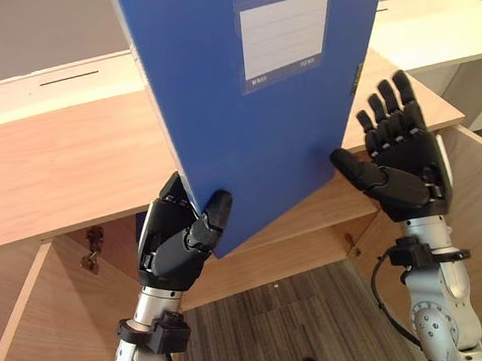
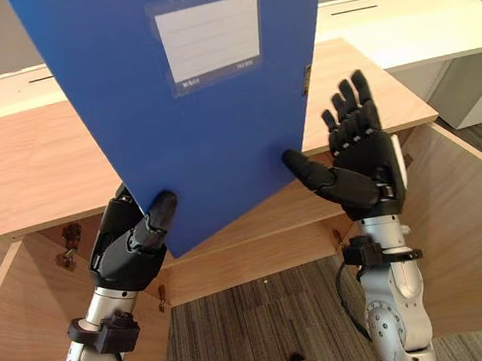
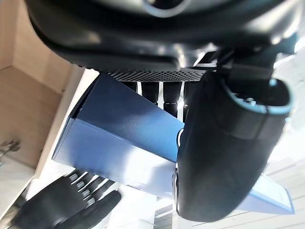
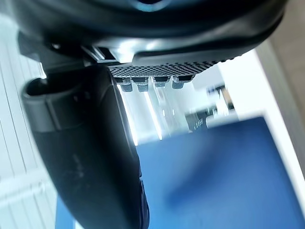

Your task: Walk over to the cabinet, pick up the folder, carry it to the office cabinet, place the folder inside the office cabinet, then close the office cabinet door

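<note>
Left hand [image 1: 172, 244] pinches the blue folder [image 1: 244, 128] at its lower corner, thumb in front. Right hand [image 1: 407, 163] is open with fingers straight, thumb tip at the folder edge. White label [image 1: 286, 33] print is illegible

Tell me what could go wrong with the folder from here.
1. The blue folder is tilted and pinched only at its lower corner by the left hand; it may pivot or slip out.
2. The right hand is open, with just its thumb against the folder, so it gives little support if the folder swings.
3. The wooden cabinet has its top board close behind the folder; moving the folder into the opening below could catch that edge.
</note>
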{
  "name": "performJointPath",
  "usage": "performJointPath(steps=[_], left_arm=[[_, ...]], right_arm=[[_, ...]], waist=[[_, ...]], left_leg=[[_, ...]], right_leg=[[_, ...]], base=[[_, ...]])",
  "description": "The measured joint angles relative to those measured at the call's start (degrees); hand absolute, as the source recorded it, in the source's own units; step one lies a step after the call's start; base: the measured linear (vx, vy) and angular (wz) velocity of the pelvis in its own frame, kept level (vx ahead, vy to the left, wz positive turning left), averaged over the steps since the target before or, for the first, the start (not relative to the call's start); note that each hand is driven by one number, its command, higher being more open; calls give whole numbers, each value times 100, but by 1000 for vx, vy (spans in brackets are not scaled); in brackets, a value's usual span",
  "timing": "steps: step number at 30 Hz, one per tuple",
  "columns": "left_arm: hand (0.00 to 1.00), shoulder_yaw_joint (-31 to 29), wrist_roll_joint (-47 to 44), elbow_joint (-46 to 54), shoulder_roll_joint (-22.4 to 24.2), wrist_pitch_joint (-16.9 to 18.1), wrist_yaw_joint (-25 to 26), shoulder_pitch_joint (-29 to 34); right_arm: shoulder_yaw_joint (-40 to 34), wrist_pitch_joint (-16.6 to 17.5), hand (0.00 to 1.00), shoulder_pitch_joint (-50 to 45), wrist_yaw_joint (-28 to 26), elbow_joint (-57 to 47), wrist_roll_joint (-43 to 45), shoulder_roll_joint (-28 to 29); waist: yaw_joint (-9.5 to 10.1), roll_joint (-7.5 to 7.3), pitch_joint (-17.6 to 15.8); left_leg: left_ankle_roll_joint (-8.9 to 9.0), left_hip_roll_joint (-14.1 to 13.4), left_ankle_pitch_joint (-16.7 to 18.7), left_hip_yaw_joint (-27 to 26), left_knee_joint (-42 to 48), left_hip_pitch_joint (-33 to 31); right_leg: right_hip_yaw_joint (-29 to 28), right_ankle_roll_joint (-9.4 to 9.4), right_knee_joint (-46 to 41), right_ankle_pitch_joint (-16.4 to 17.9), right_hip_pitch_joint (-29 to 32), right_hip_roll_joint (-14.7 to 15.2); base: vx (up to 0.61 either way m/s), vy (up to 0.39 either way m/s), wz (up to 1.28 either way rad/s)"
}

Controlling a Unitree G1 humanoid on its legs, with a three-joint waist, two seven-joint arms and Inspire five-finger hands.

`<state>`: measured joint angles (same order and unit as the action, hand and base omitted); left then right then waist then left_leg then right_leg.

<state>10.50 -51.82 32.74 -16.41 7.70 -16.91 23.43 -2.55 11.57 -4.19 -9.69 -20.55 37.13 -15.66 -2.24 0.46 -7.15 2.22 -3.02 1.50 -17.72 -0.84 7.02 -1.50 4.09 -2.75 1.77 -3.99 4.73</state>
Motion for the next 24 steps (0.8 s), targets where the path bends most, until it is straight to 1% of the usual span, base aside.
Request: performJointPath(steps=[3, 4, 8, 11, 15, 17, 18, 19, 20, 22, 23, 24], left_arm=[[0, 126, -124, -134, -146, -102, -71, -5], [0, 129, -156, -175, -190, -113, -72, -5], [0, 112, -346, -246, -423, -104, -72, -12], [0, 104, -526, -386, -543, 6, -70, -20], [0, 53, -484, -412, -589, 190, -69, -24], [0, -50, -292, -412, -490, 232, -60, -26], [100, -124, -76, -409, -351, 292, -60, -38], [100, -287, 263, -409, -94, 343, -56, -107], [100, -361, 425, -409, 39, 371, -40, -152], [100, -570, 1138, -398, 592, 531, 138, -267], [100, -595, 1258, -399, 692, 542, 185, -261], [100, -641, 1458, -409, 861, 539, 281, -232]], right_arm=[[221, -1, 100, 208, -77, 339, 248, -249], [296, -1, 0, 248, -86, 467, 395, -374], [672, -8, 0, 500, -236, 839, 635, -932], [905, -11, 0, 646, -405, 962, 804, -1316], [982, -27, 0, 763, -436, 1012, 1081, -1328], [933, -28, 0, 782, -477, 943, 1072, -1193], [876, -31, 0, 781, -484, 908, 1006, -1043], [762, -40, 0, 773, -496, 837, 838, -773], [697, -41, 0, 765, -496, 784, 742, -624], [535, -42, 0, 744, -485, 500, 468, -7], [515, -40, 0, 744, -485, 400, 448, 138], [498, -33, 0, 744, -409, 183, 397, 418]], waist=[[37, 3, 1], [55, 3, 1], [79, 9, 5], [140, 11, 7], [170, 13, 9], [180, 15, 10], [185, 15, 11], [215, 18, 12], [240, 19, 13], [297, 26, 18], [299, 31, 21], [298, 39, 25]], left_leg=[[-29, 31, -12, 28, 8, -18], [-42, 45, -19, 49, 6, -23], [-85, 98, -52, 114, -2, -49], [-100, 116, -64, 161, -3, -48], [-119, 142, -77, 244, -13, -59], [-125, 151, -89, 271, -24, -71], [-130, 156, -98, 290, -34, -76], [-135, 162, -108, 308, -39, -89], [-136, 164, -113, 316, -39, -95], [-142, 171, -129, 359, -42, -113], [-145, 174, -132, 371, -42, -120], [-151, 181, -136, 394, -44, -132]], right_leg=[[19, 37, 27, -23, -14, 35], [37, 47, 39, -30, -26, 50], [110, 60, 55, -38, -41, 100], [159, 65, 55, -42, -62, 120], [224, 66, 55, -44, -86, 145], [251, 66, 56, -45, -86, 154], [269, 66, 56, -45, -86, 157], [291, 66, 57, -45, -83, 163], [300, 65, 58, -45, -82, 166], [343, 65, 59, -45, -85, 176], [354, 65, 59, -45, -85, 180], [377, 64, 59, -46, -85, 189]], base=[[-46, -1, 5], [-43, 2, 8], [-41, 0, 10], [-30, -7, 8], [-25, -8, 9], [-22, -9, 8], [-28, -14, 10], [-23, -13, 9], [-28, -16, 9], [-24, -14, 10], [-21, -11, 11], [-22, -8, 10]])
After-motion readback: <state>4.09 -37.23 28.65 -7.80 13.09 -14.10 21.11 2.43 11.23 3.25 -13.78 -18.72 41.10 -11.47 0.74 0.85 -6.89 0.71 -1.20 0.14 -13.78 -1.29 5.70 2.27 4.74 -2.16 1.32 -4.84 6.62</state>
